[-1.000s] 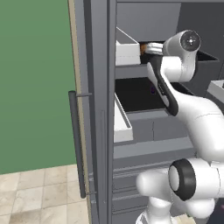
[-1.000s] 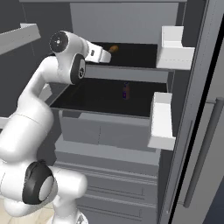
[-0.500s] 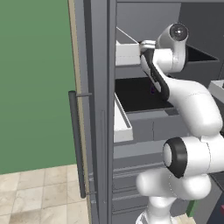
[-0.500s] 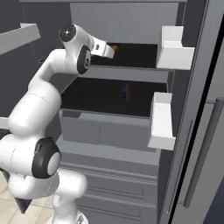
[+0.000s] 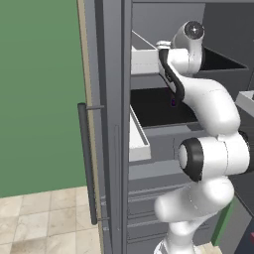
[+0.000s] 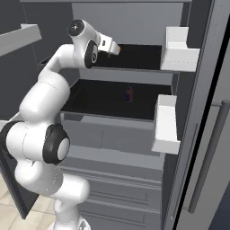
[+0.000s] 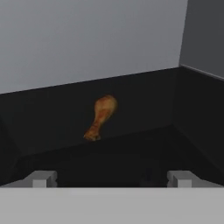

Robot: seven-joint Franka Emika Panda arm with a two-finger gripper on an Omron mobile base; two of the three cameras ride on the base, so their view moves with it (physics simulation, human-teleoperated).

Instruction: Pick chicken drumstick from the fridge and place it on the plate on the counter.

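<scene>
My gripper (image 7: 111,178) is at full spread and holds nothing; the two fingertips (image 7: 40,179) stand far apart at the bottom of the hand view, with bare dark shelf between them.

The chicken drumstick (image 7: 100,117) lies on the upper dark shelf (image 7: 144,144) of the fridge (image 6: 134,27), ahead of my gripper and apart from it. In the hand view its thick end points up and to the right; its narrow end points down and to the left. It lies slightly left of the midline between my fingertips. Behind it stands the grey back wall (image 7: 87,39) of the fridge.

In the right base view my arm (image 6: 49,90) reaches up into the fridge at the level of the upper shelf, with the hand in past the shelf's front edge. The lower shelf (image 6: 112,99) carries a small purple item (image 6: 129,93) near its middle. Two white door bins (image 6: 179,49) are on the open door to the right, one above the other.

In the left base view the other door is seen edge-on, with its dark bar handle (image 5: 87,163) upright.
</scene>
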